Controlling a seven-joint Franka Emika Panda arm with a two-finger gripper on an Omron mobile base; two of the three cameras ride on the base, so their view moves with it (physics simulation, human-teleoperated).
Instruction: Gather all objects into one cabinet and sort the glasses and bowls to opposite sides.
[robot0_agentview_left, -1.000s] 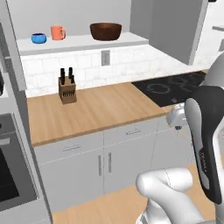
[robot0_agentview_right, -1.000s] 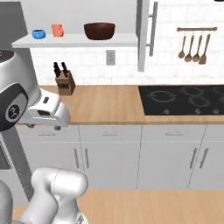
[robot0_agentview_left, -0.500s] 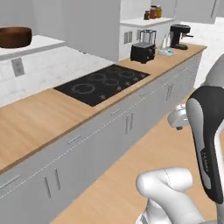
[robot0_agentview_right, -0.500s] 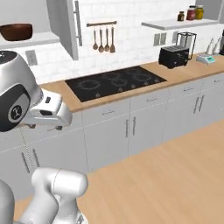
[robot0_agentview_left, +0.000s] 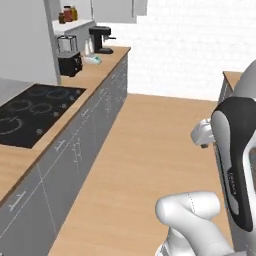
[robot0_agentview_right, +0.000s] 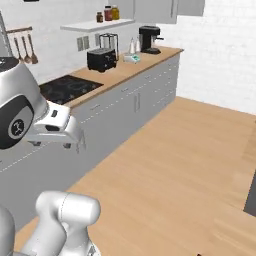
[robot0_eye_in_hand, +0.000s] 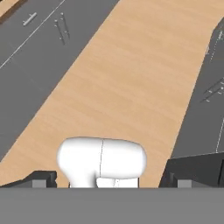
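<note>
Your hand (robot0_eye_in_hand: 107, 178) is hanging wide open and empty; swinging over open floor, you're well clear of the bench (robot0_agentview_left: 47, 142).

The counter (robot0_agentview_left: 75, 95) is running toward 11 o'clock on the arm's left. The hob (robot0_agentview_left: 30, 112) is lying on it nearest; the toaster (robot0_agentview_right: 101, 59), blender (robot0_agentview_right: 108, 42) and coffee machine (robot0_agentview_right: 149, 39) are standing beyond. The jars (robot0_agentview_right: 108, 13) are sitting on the shelf (robot0_agentview_right: 95, 24) above. The floor (robot0_agentview_right: 190, 165) is stretching toward 12 o'clock.
</note>
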